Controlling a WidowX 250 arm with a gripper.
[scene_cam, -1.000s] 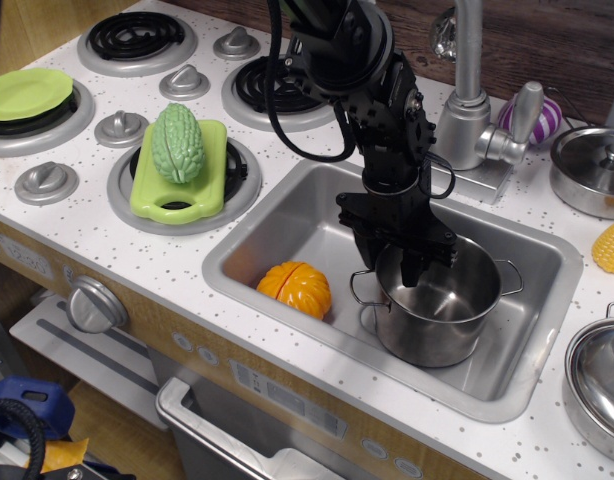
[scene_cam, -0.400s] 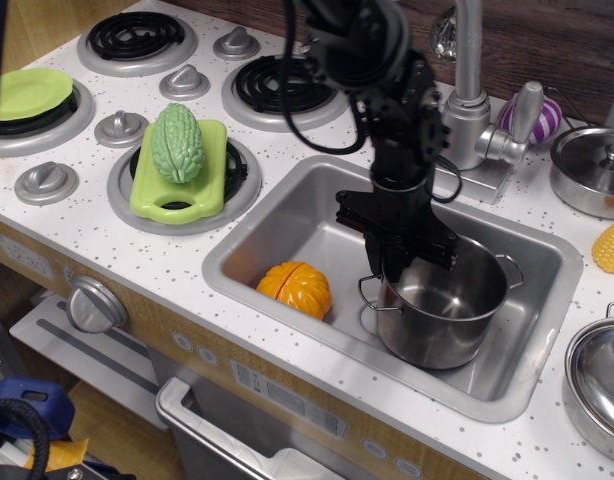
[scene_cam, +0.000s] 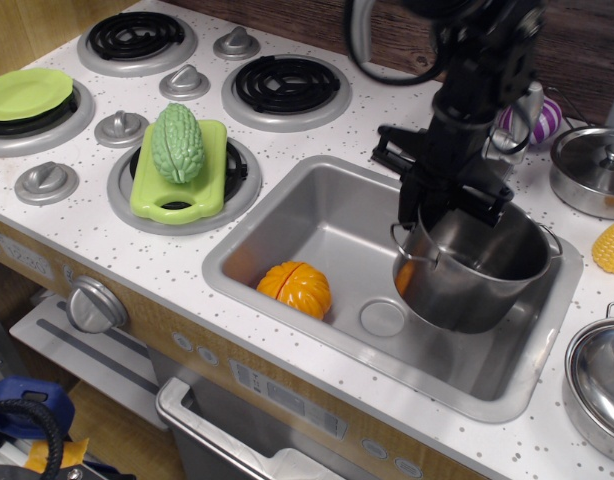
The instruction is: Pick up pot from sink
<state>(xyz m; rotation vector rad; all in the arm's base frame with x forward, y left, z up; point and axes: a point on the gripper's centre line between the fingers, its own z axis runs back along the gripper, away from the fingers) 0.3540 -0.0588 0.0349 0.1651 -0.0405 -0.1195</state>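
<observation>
Pot point(scene_cam: 474, 268) hangs tilted, apparently clear of the sink point(scene_cam: 317, 215) floor, right of the drain point(scene_cam: 382, 318). Jaws point(scene_cam: 432, 222) clench its left rim, behind the drain.

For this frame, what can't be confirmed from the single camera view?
- Fingertips of the gripper: hidden behind the rim of the pot, so the grip is unclear.
- Faucet base: blocked by the arm.
- Lidded pan, yellow corn: cut off by the right edge.
- Far corner of the sink: covered by the pot.
</observation>
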